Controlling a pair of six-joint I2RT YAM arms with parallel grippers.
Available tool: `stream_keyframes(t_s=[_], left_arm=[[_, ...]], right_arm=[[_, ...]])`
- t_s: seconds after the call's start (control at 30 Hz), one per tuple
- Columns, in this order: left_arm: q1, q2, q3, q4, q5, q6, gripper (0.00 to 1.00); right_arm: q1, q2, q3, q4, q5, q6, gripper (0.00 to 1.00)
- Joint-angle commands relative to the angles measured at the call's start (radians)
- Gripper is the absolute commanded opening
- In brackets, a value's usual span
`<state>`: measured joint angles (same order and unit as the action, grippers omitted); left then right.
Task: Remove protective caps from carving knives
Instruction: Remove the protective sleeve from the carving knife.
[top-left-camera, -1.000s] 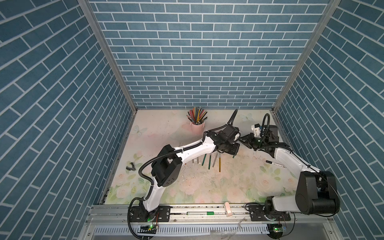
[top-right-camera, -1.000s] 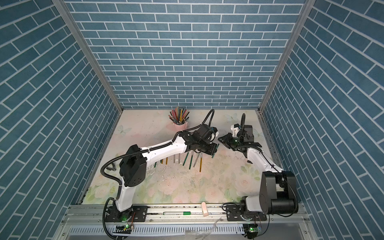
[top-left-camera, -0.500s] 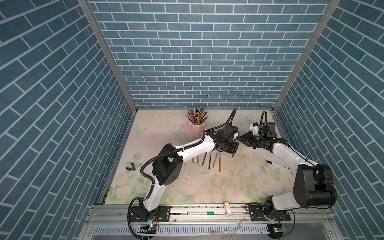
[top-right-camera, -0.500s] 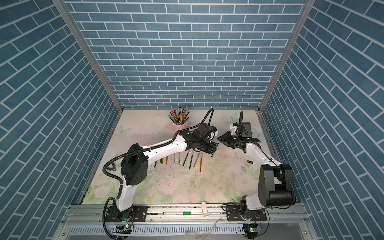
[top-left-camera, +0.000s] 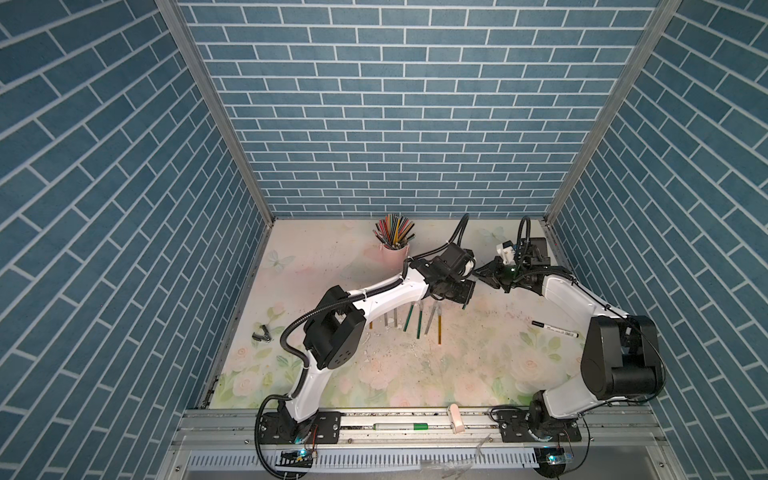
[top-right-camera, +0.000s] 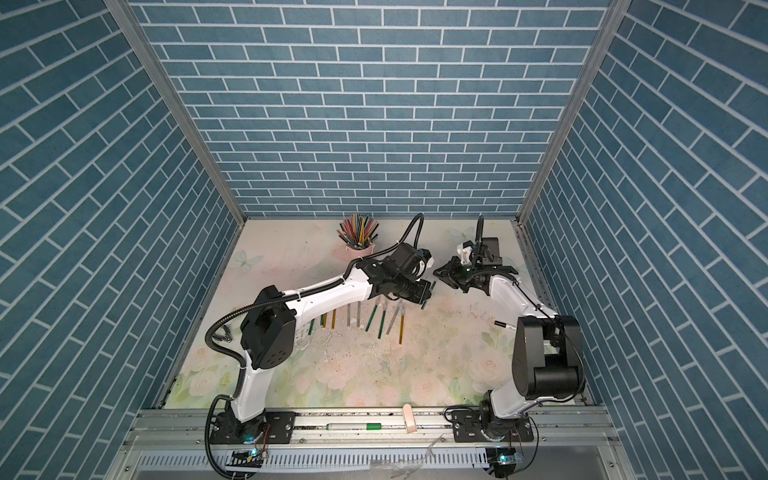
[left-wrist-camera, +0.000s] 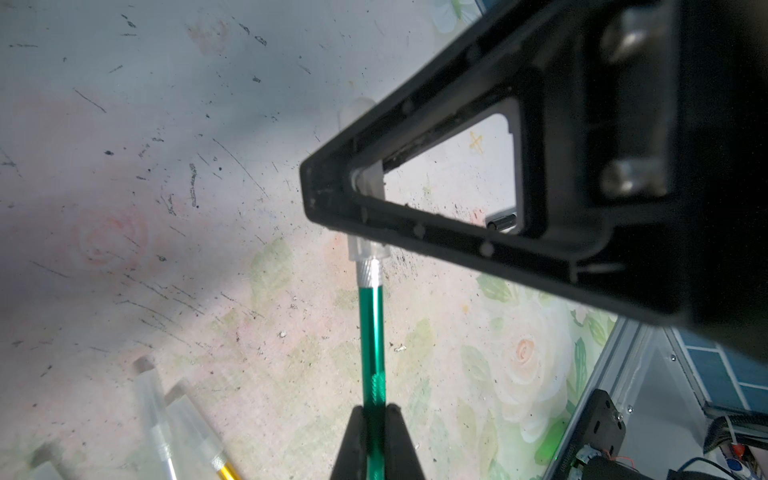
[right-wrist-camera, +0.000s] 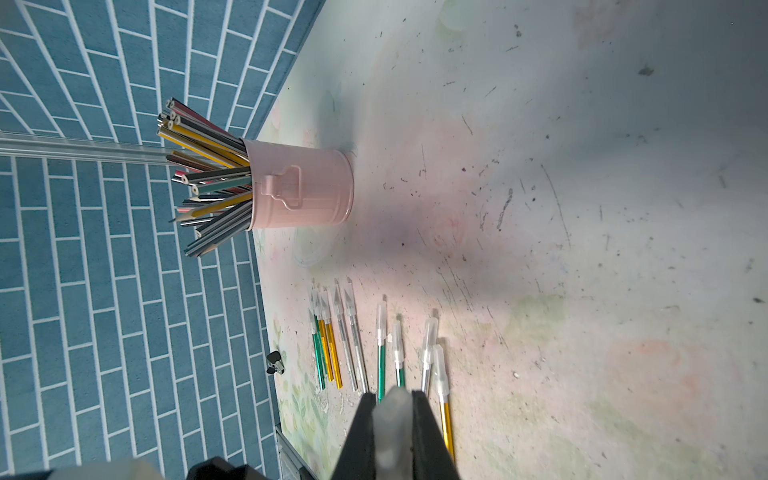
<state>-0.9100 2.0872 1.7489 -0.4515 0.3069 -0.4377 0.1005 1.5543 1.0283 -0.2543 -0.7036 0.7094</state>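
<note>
Left gripper (left-wrist-camera: 371, 411) clamped tight on the handle of a green knife (left-wrist-camera: 371, 332). The knife spans the gap between the two grippers, over the mat (left-wrist-camera: 166, 208). Right gripper (right-wrist-camera: 392, 401) pinched closed on the cap (left-wrist-camera: 368, 251) at the blade end. The cap sits against the knurled collar, not yet off. Other knives (right-wrist-camera: 353, 345) lie in a row on the mat, near the pink cup (right-wrist-camera: 307, 191). Four at one end of the row wear whitish caps (right-wrist-camera: 428, 332).
</note>
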Motion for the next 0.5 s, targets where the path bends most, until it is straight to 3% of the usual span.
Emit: stream_keyframes(t_s=[0.0, 0.47], left_arm=[[-0.038, -0.009, -0.049, -0.15, 0.095, 0.031, 0.0], [-0.038, -0.033, -0.082, -0.143, 0.097, 0.034, 0.0]], right_arm=[[-0.015, 0.02, 0.077, 0.126, 0.062, -0.017, 0.0], [-0.026, 0.042, 0.147, 0.086, 0.099, -0.063, 0.0]])
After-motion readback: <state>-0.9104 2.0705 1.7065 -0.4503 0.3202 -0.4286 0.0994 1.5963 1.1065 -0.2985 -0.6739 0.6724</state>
